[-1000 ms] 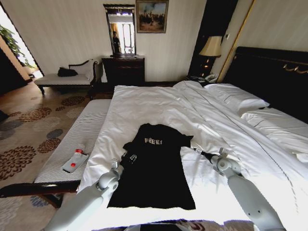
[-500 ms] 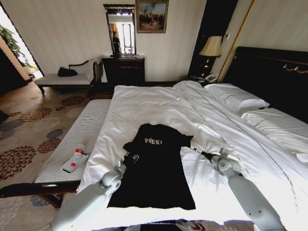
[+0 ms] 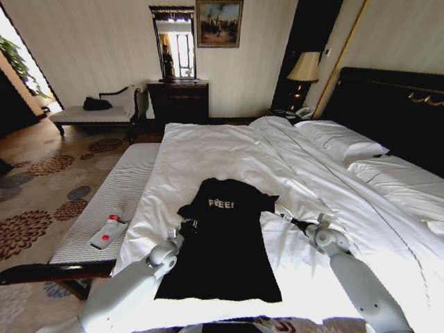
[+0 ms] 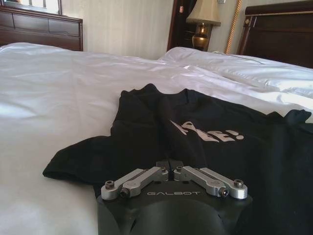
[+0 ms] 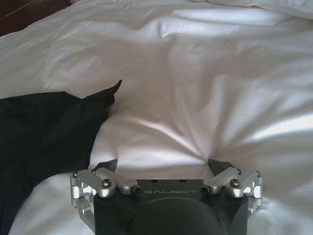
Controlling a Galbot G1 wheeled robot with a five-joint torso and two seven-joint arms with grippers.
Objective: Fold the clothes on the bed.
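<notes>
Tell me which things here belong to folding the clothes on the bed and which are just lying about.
Part of the job:
black T-shirt, spread flat
bed under it
left gripper, shut at the shirt's left sleeve
right gripper, open on the duvet beside the shirt

Just lying about:
red-and-white packet on the striped bench
pillows
lamp

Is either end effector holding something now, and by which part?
The left end effector is shut on the black T-shirt at the base of its left sleeve. The right end effector is open over the white duvet, holding nothing.
</notes>
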